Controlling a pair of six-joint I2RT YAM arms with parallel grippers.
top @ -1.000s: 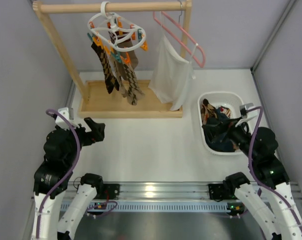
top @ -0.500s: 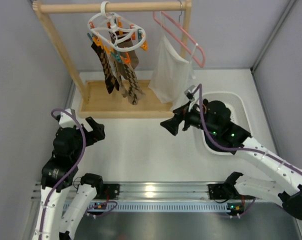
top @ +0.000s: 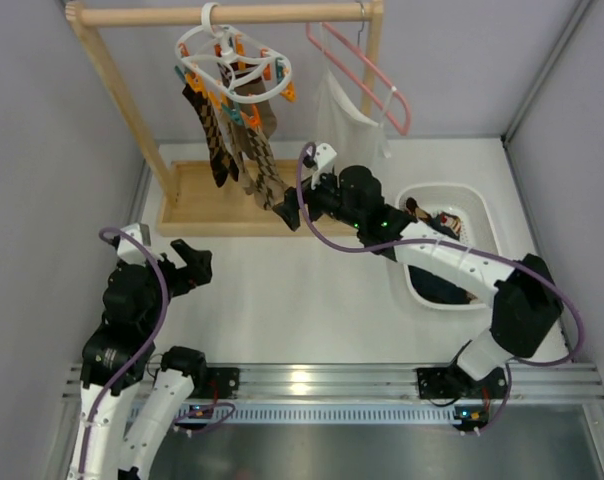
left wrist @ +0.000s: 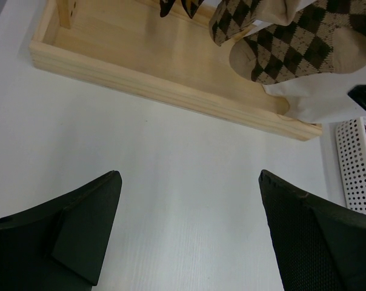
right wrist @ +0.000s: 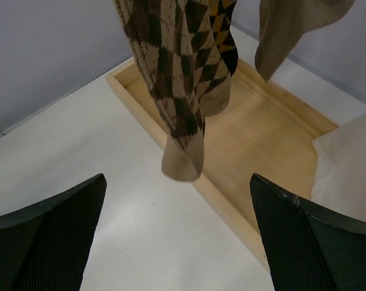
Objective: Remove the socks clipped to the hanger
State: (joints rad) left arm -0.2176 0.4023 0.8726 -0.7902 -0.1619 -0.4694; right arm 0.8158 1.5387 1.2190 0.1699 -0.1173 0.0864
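The white ring hanger (top: 234, 62) with orange and teal clothespins hangs by its hook on the wooden rail. Several argyle and brown socks (top: 244, 150) hang clipped from it over the wooden base. My right gripper (top: 289, 212) is open, just below and right of the lowest sock toes; in the right wrist view (right wrist: 178, 182) an argyle sock (right wrist: 177, 91) dangles just ahead of my jaws, its tan toe (right wrist: 183, 162) between them and a little beyond. My left gripper (top: 194, 262) is open and empty over the table at the left (left wrist: 189, 182).
The wooden rack base tray (top: 197, 200) lies under the socks. A white cloth (top: 337, 150) hangs from a pink wire hanger (top: 372, 80) right of the socks. A white basket (top: 474, 215) holding dark socks stands at the right, under my right arm.
My right arm has swung from the basket leftward across the table to the hanging socks, gripper open. My left gripper has sunk slightly.
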